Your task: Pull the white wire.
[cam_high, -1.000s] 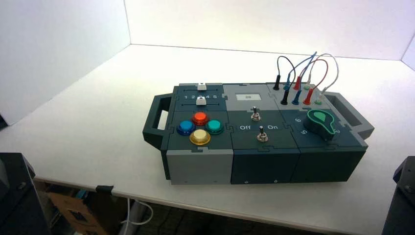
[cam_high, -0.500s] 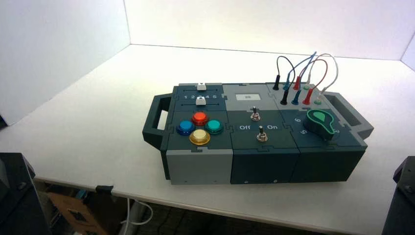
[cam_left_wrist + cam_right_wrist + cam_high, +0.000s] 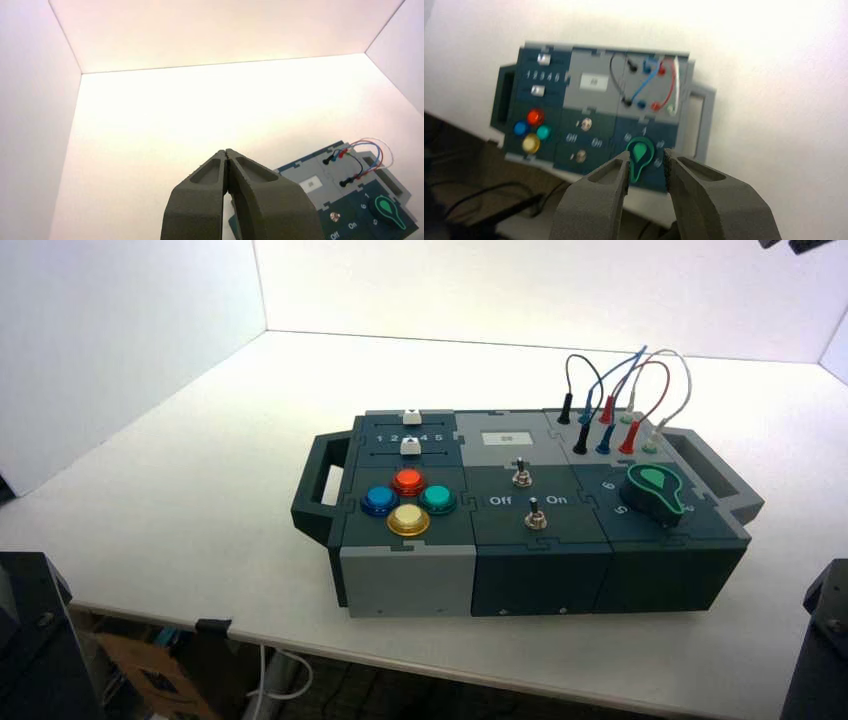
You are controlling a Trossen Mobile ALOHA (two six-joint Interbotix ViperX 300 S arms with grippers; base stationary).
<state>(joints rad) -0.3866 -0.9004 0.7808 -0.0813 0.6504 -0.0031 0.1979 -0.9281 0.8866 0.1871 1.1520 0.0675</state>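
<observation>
With jaws spread apart and nothing between them, hangs the right gripper (image 3: 646,153) high above the box (image 3: 408,582), at the high view's upper right edge, well apart from the wires. Below, in the box's far right part, stands the white wire (image 3: 689,386) in an arch, rightmost of the wires, beside the red wire (image 3: 668,383), with both pale plugs seated by the look of it. Waits parked to the left, with jaws closed on nothing, the left gripper (image 3: 226,150). Seems barely begun: shows nothing pulled. Leaves everything that counts to do: lower to the arch, close on white alone, pull a plug free without snagging red.
</observation>
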